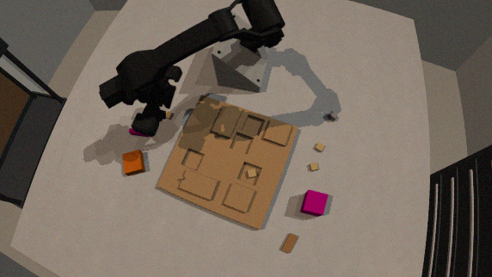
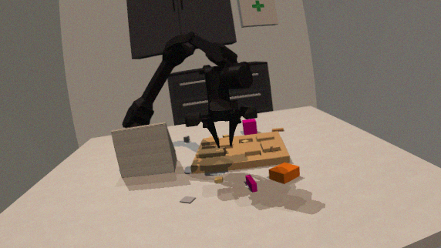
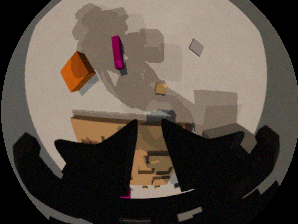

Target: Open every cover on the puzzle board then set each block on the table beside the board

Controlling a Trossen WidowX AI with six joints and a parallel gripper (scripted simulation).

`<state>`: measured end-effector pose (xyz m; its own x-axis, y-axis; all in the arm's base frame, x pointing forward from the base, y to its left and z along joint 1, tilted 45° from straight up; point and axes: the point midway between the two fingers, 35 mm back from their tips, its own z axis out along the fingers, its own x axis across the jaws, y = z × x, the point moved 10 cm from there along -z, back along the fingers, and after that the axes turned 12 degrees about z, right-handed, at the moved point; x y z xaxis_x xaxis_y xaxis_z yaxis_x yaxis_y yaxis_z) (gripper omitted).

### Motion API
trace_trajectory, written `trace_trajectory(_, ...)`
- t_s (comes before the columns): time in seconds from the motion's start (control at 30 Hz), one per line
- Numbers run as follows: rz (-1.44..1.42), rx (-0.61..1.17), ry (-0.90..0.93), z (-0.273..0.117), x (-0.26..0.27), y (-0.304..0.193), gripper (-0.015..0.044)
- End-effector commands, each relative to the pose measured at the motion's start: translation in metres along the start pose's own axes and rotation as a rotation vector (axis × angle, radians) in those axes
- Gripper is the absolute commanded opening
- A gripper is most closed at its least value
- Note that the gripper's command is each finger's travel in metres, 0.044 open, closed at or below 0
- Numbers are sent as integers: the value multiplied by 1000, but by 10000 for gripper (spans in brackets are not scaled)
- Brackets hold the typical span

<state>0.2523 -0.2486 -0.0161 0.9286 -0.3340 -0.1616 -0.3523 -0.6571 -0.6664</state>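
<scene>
The tan puzzle board (image 1: 219, 163) (image 2: 262, 164) (image 3: 95, 128) lies flat, partly shaded. Raised covers show on it: one at the upper left (image 1: 226, 122), one at the upper right (image 1: 279, 132), one at the lower left (image 1: 199, 186) and one at the lower middle (image 1: 239, 198). Two wells look empty. A small tan block (image 1: 251, 173) sits in an uncovered well. Two tan blocks (image 1: 319, 147) (image 1: 314, 166) lie right of the board; another tan block (image 1: 169, 114) (image 2: 218, 179) (image 3: 160, 88) lies left of it. My gripper (image 2: 225, 146) (image 3: 149, 121) is raised, fingertips apart, nothing between them.
An orange box (image 1: 133, 163) (image 2: 284, 172) (image 3: 77, 71) and a magenta bar (image 2: 251, 183) (image 3: 117, 52) are on the left. A magenta cube (image 1: 314, 202) (image 2: 250, 126) and a brown slab (image 1: 290, 243) are on the right. A grey wedge (image 2: 144, 150) stands by the arm base.
</scene>
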Motion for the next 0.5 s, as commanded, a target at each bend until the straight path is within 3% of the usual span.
trace_trajectory(0.0, -151, -8, 13, -6, 10, -21, 20)
trace_trajectory(0.03, -192, -10, 13, -6, 12, -26, 0)
trace_trajectory(0.47, -741, -22, 15, -9, 30, -94, 0)
